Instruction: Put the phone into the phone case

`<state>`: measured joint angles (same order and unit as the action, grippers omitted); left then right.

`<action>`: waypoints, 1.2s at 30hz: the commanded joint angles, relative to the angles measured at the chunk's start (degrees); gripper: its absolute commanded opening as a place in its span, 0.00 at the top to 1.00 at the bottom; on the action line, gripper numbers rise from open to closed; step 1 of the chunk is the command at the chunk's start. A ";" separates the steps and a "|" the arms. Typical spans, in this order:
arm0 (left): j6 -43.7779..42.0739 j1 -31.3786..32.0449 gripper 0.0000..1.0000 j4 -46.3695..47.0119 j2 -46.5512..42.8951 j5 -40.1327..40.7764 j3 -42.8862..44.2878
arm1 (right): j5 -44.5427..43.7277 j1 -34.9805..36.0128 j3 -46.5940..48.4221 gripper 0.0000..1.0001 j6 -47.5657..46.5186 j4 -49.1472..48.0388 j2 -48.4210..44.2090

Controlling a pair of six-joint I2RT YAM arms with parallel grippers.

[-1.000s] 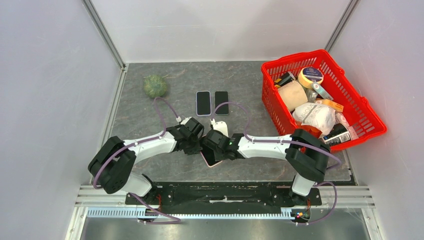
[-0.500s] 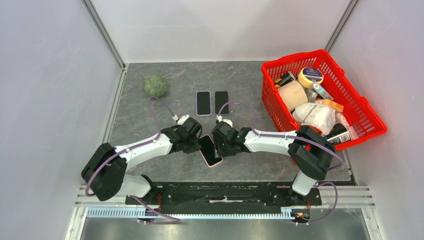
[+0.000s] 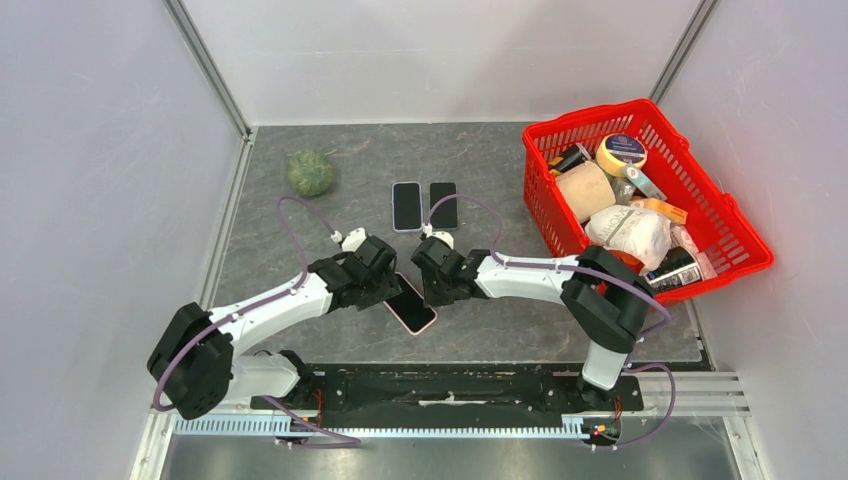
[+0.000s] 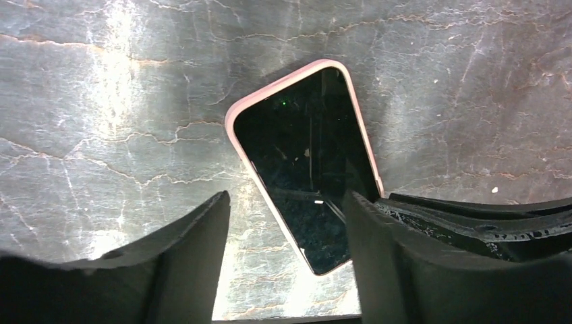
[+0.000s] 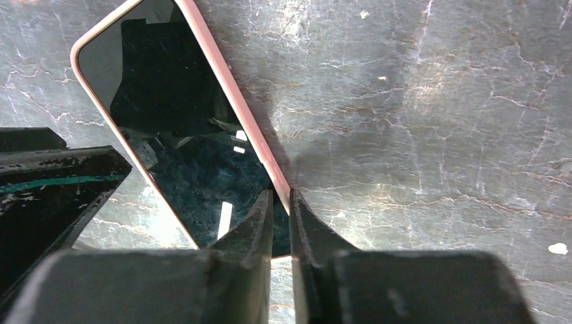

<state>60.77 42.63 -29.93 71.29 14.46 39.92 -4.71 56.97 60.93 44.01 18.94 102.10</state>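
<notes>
A dark-screened phone (image 3: pixel 409 301) lies flat on the grey table, seated in a pink phone case (image 4: pixel 233 118), screen up and slanted. My left gripper (image 3: pixel 388 284) is open beside its left end; in the left wrist view the phone (image 4: pixel 310 169) shows between the spread fingers (image 4: pixel 202 229) of that gripper (image 4: pixel 287 209), untouched. My right gripper (image 3: pixel 428 288) is at the phone's right edge. In the right wrist view that gripper (image 5: pixel 281 202) has its jaws almost together, with the case's pink rim (image 5: pixel 222 81) running into the narrow gap between them.
Two more phones, one light-rimmed (image 3: pixel 406 206) and one black (image 3: pixel 443 204), lie side by side farther back. A green ball (image 3: pixel 311 172) sits at the back left. A red basket (image 3: pixel 590 115) full of several items stands at the right.
The left gripper has opened wide. The right gripper narrowed on the case's rim. Both arms and the phone shifted slightly to the left.
</notes>
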 commanded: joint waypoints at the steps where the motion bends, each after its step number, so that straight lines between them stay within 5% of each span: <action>1: 1.89 0.26 0.25 -1.78 0.02 2.33 1.57 | 1.05 2.48 -2.11 0.70 1.96 1.88 1.04; 6: 9.45 0.79 0.17 -4.59 2.84 3.85 2.85 | 1.44 -1.41 -5.57 0.35 1.15 2.89 -9.38; 14: 22.53 6.14 0.14 -9.79 10.20 10.32 9.91 | -2.63 -5.08 -9.35 0.12 0.03 6.64 -22.25; 23: 28.69 8.21 0.13 -17.43 18.99 12.23 16.67 | -2.57 -6.64 -11.79 0.06 -0.68 7.87 -27.74; 36: 26.68 8.34 0.11 -11.03 23.65 8.51 15.40 | -2.48 -6.96 -13.10 0.05 -1.03 8.00 -29.94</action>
<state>85.73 50.65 -43.53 93.41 23.29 55.13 -6.33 50.35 48.56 43.66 27.05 73.91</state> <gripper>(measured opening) 0.886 0.954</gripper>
